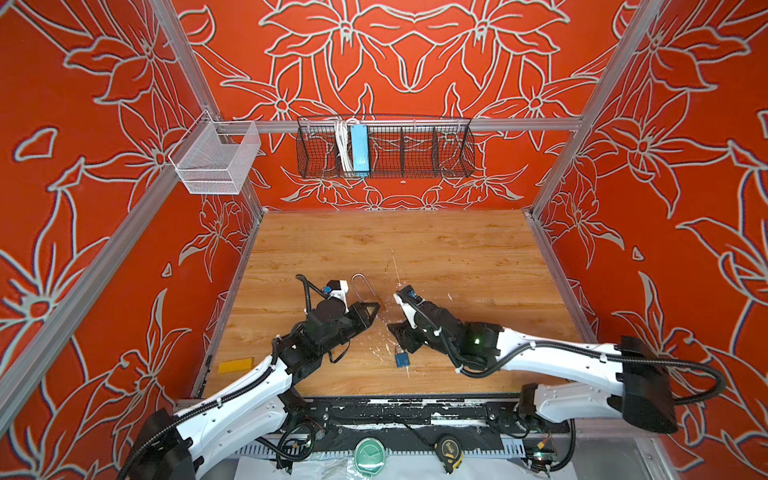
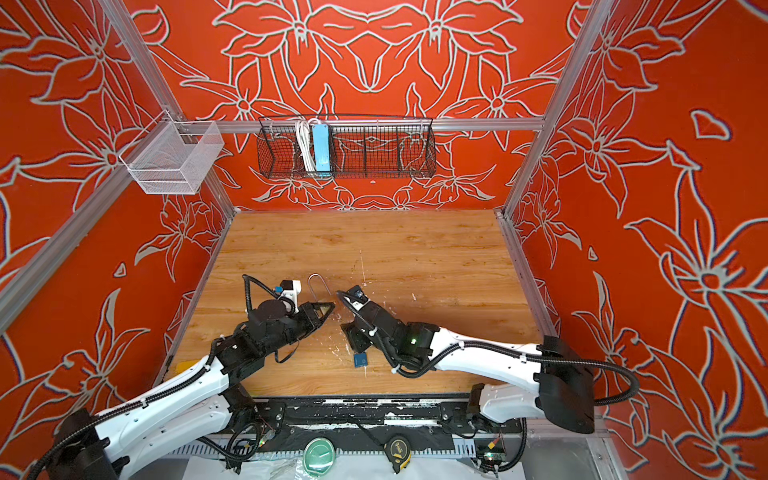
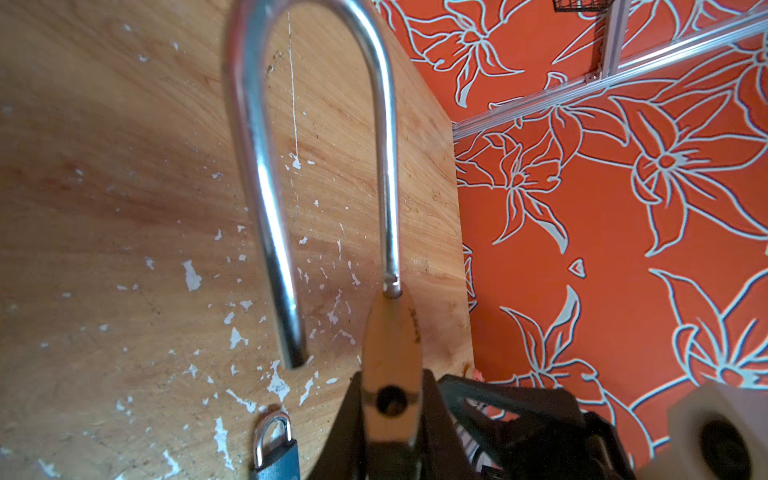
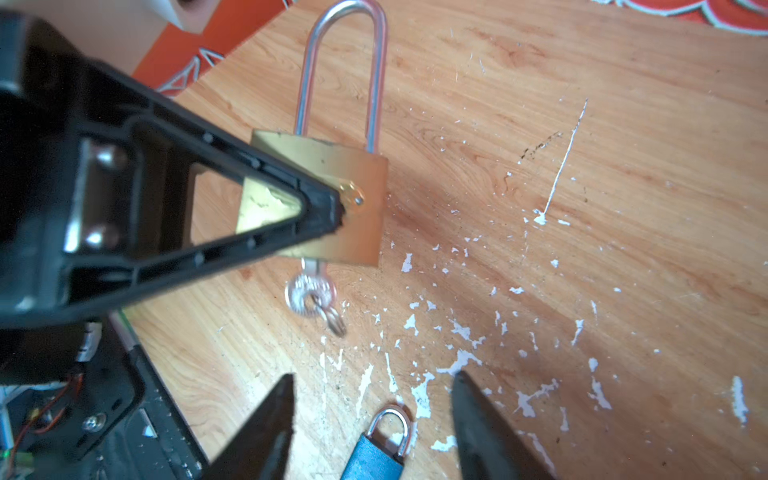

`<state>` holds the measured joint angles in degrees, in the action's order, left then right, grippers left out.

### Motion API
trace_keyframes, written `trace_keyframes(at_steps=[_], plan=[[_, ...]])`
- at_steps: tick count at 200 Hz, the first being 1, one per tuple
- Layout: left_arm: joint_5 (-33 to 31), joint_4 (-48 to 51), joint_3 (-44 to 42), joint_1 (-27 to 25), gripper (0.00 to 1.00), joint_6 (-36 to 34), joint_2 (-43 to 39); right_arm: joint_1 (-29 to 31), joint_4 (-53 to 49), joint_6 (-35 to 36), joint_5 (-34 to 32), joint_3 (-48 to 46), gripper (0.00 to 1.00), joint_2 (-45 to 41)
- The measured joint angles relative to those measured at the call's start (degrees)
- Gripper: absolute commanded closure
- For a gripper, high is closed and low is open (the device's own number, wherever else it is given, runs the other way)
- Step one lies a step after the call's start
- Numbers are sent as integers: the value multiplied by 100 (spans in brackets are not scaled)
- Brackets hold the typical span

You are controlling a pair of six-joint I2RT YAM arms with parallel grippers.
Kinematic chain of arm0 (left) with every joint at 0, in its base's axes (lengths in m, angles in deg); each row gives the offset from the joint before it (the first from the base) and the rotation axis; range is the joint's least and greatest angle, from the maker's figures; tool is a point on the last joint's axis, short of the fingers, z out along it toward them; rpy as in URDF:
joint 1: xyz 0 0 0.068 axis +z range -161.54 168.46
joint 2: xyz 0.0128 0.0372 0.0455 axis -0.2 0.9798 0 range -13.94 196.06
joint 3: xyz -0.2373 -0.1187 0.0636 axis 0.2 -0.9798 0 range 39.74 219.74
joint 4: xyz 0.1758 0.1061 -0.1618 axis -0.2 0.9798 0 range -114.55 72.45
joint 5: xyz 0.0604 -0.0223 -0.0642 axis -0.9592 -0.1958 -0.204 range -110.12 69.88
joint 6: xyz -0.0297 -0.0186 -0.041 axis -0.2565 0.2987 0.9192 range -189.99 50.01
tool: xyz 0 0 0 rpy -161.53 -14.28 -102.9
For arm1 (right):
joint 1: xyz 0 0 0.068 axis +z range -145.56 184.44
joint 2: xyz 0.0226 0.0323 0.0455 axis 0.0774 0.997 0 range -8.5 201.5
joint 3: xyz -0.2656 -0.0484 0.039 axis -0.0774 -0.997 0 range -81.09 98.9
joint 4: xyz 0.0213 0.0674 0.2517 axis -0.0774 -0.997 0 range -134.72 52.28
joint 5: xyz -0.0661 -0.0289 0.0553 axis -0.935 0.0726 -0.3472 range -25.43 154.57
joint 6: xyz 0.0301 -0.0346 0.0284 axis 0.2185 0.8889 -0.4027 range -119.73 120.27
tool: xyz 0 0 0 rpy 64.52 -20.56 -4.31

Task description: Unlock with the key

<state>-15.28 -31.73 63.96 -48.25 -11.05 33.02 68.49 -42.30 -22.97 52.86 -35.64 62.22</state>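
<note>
Left: left gripper [image 1: 371, 311], clamped on the body of the brass padlock [image 4: 361, 232] near the middle of the table [image 1: 457, 257]. Long shackle [image 3: 257, 166] with one leg out of the body (judged already sprung). Centre: key [image 4: 297, 291] seated in the keyhole, ring dangling. Right: right gripper [image 4: 372, 378], jaws apart and empty, near the key, blue padlock [image 4: 374, 451] lying beside it. Best backed straight off, clear of the ring, with the clamp held steady.

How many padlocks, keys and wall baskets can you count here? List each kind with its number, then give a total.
Padlocks: 2 (brass padlock with a long silver shackle, small blue padlock)
Keys: 1 (silver key in the brass padlock)
Wall baskets: 2 (white mesh basket, black wire basket)
Total: 5
</note>
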Motion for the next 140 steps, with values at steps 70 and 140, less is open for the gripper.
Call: trace_keyframes(at_steps=[70, 140], plan=[[1635, 39, -7, 142, 100, -1644, 52, -1486, 874, -380, 1812, -433, 23, -540], [2009, 70, 173, 142, 100, -2015, 332, -1554, 1475, -610, 2673, 24, 51, 352]])
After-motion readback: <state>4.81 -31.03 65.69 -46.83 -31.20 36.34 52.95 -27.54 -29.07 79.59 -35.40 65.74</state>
